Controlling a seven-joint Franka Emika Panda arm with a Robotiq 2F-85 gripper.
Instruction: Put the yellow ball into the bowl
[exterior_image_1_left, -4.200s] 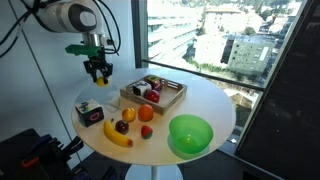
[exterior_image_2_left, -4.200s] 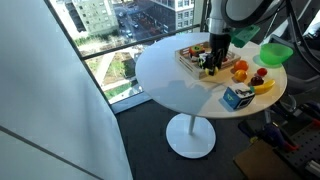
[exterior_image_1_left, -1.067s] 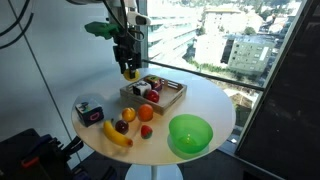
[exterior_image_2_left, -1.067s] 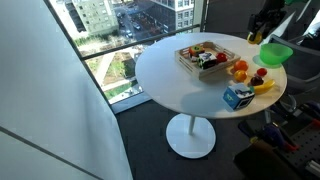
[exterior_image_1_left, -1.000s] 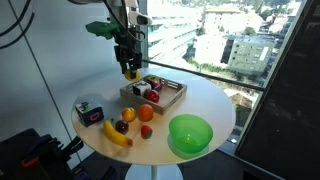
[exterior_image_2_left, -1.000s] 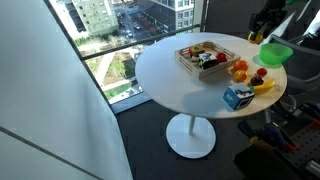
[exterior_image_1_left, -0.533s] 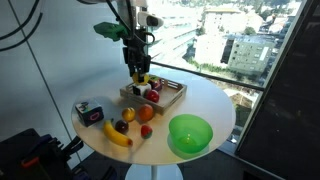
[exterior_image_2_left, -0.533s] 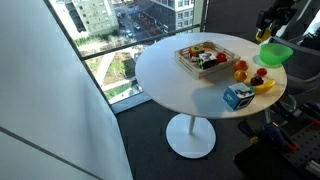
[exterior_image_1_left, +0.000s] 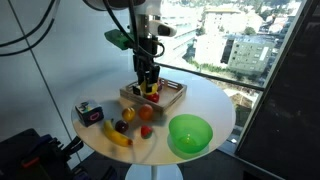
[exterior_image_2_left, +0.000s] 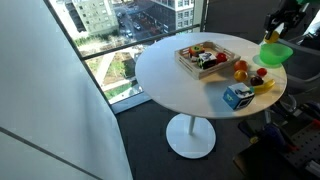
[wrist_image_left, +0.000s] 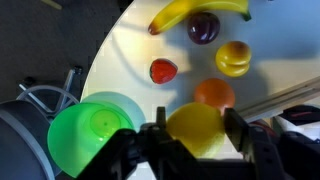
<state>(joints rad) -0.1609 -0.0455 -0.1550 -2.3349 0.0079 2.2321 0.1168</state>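
Where the arm hangs from the top centre of an exterior view, the gripper (exterior_image_1_left: 147, 87) sits in front of the wooden tray (exterior_image_1_left: 172, 99). What it holds is too small to make out here, perhaps a yellow speck. The bowl (exterior_image_1_left: 190, 134) stands lower right of centre on the round white table (exterior_image_1_left: 215, 105), well apart from the gripper. The banana (exterior_image_1_left: 117, 134) and a blue box (exterior_image_1_left: 89, 113) lie to the left.

In an exterior view with the window at left, the gripper (exterior_image_2_left: 272, 29) is at the upper right edge, higher in the frame than the bowl (exterior_image_2_left: 277, 54). The tray (exterior_image_2_left: 184, 58) lies nearer the centre.

In the wrist view, the dark fingers (wrist_image_left: 240, 135) pinch the yellow ball (wrist_image_left: 197, 125) at lower centre. The bowl (wrist_image_left: 85, 140) fills the lower left, just beside the ball in the frame. An orange fruit (wrist_image_left: 214, 92), a red fruit (wrist_image_left: 163, 71) and a plum (wrist_image_left: 203, 27) lie higher up.
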